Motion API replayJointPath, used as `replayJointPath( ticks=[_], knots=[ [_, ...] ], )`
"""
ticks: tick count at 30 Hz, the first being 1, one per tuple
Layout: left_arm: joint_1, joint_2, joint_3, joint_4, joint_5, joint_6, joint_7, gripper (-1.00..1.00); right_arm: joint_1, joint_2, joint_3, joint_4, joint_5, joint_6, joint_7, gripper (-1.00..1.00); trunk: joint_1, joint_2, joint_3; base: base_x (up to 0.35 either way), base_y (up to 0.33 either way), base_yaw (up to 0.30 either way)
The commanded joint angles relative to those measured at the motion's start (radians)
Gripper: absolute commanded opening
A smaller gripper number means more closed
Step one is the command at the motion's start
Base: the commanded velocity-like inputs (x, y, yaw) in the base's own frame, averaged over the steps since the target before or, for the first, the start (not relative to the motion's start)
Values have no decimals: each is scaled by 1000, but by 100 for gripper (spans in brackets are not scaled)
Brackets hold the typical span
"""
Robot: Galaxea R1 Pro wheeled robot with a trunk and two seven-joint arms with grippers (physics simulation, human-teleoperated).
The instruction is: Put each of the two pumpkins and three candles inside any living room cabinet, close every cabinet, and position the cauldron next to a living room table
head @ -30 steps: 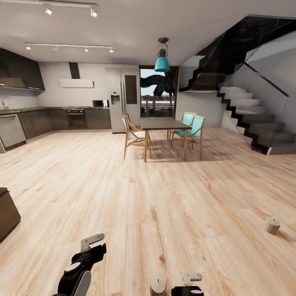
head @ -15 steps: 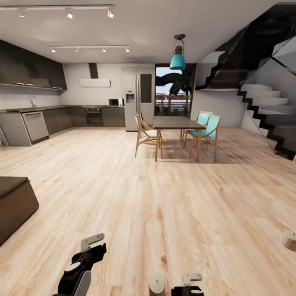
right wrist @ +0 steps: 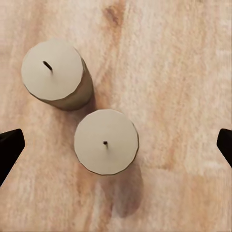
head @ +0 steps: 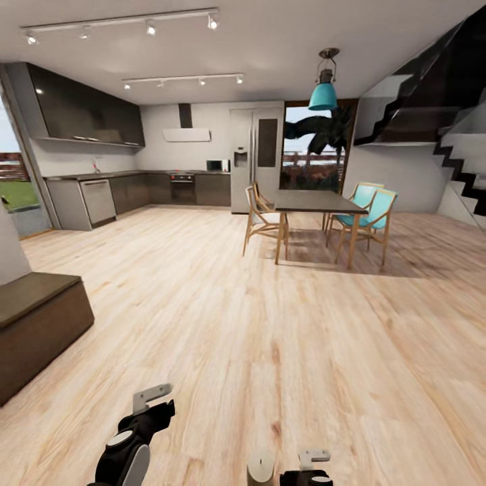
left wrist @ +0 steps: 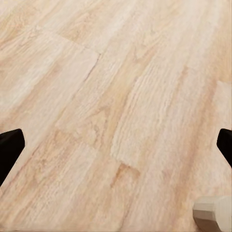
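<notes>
Two candles [right wrist: 106,141] are standing on the wood floor [head: 270,351] right under my right tool [right wrist: 116,145], between its tips, w/ the tips wide apart. One candle [head: 260,467] is peeking up by that tool in the head view. My left tool [left wrist: 116,145] is hanging open over bare floor. The view has turned since 1 s ago: the cabinet [head: 37,324] is showing more & the far candle has gone. No writing I can read.

Bright, even render lit by ceiling spotlights [head: 150,28] and daylight, with soft shadows and wide-angle stretching at edges
</notes>
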State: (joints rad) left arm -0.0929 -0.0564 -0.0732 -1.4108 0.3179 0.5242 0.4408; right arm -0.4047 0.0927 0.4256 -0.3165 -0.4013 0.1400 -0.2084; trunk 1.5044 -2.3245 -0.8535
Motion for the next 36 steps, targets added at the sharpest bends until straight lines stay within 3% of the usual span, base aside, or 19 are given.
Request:
replayJointPath(
  ticks=[1, 14, 36],
  knots=[
    [-1, 0, -2, -1, 10, 2, 10, 100, 0, -1, 8, -3, -7, 6, -8, 100, 0, 0, -2, 0, -19, 273],
    [-1, 0, -1, 1, 10, 2, 14, 100, 0, 0, 42, -3, -7, 5, -8, 100, 0, 0, -7, 0, -70, 248],
    [-2, 1, 0, 1, 10, 2, 13, 100, 0, 0, 45, -3, -7, 4, -8, 100, 0, 0, -7, 21, -90, 13]
  ],
)
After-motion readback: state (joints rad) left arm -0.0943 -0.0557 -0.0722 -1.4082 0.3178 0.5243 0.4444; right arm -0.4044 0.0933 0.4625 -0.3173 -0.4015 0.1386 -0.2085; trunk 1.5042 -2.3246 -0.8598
